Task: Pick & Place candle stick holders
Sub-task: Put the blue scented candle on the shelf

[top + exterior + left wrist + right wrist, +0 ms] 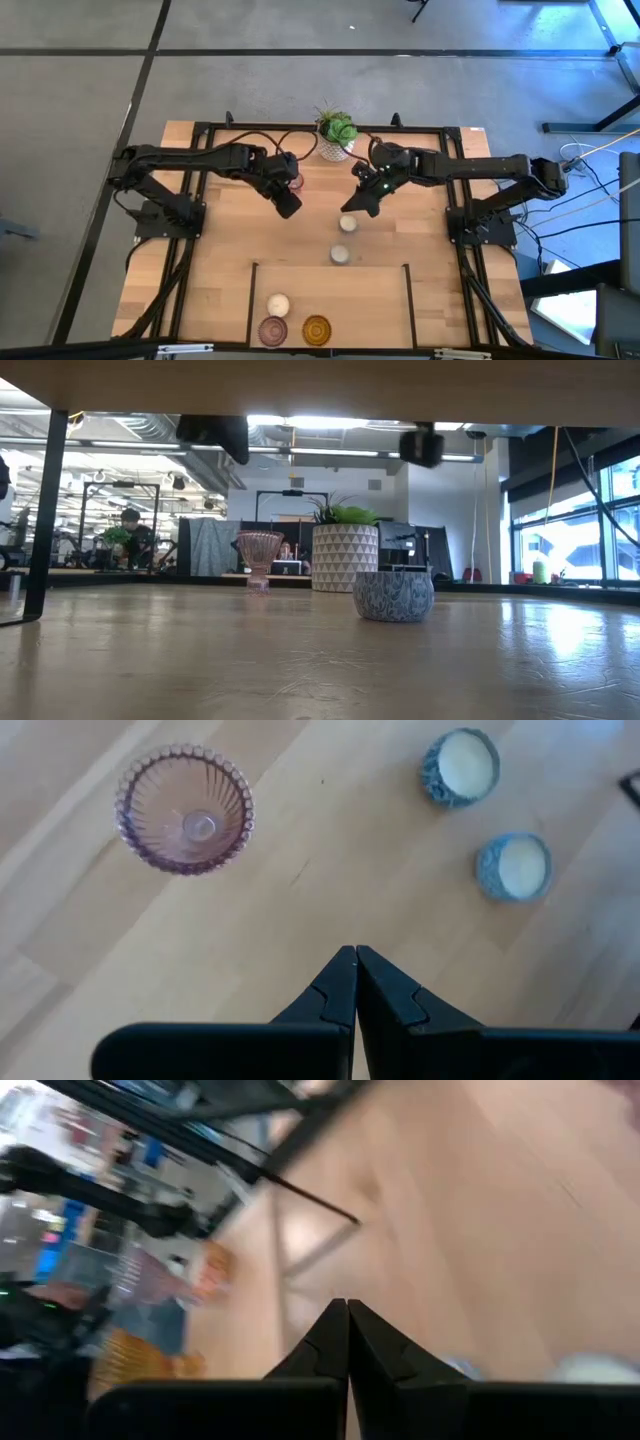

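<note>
Both jaws closed, empty. Three holders [295, 322] apparently placed at table [200, 270] front edge (three left mid-table).

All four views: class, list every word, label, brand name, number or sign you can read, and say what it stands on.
None can be read.
The candle stick holders and the plant pot carry patterns only, no lettering.
Things in the room behind the table are too small and blurred to show any writing.

Three cream holders [347, 224], two pink [272, 329], one amber [317, 328]
</note>
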Robot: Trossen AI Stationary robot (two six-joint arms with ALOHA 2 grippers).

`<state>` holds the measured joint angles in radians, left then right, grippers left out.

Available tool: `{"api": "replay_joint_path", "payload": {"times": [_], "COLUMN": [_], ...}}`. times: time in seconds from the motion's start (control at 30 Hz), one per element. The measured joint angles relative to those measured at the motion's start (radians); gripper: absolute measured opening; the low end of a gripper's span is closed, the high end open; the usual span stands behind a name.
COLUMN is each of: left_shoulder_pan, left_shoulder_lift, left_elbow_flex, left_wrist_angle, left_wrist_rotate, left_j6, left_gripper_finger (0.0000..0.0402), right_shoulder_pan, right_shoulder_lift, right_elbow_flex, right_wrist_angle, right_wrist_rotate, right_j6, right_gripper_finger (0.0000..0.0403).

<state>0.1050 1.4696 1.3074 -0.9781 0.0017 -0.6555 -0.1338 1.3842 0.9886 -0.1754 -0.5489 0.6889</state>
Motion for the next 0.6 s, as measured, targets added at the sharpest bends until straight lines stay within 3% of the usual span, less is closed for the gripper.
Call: {"api": "replay_joint_path", "payload": {"times": [0.17,0.43,0.6], "left_shoulder_pan": [-0.072,-0.098,-0.098], "left_shoulder_lift": [-0.005,-0.005,-0.005], "left_elbow_flex": [-0.030,-0.045,-0.045], "left_wrist_angle": [0.064,0.088,0.073], "left_wrist_rotate": [-0.036,-0.129,-0.073], "left_j6": [-0.123,-0.160,-0.151], "left_gripper_finger": [0.0002,0.0002,0.0002], "right_shoulder_pan": [0.001,0.002,0.004], "right_shoulder_lift": [0.000,0.080,0.145], "right_elbow_flex": [0.000,0.000,0.000], "right_wrist_angle": [-0.170,-0.256,-0.256], "right_wrist_rotate": [0.093,0.213,0.214], "right_j6": [-0.027,-0.009,0.018], "right_gripper_finger": [0.0020,0.0119,0.0156]}}
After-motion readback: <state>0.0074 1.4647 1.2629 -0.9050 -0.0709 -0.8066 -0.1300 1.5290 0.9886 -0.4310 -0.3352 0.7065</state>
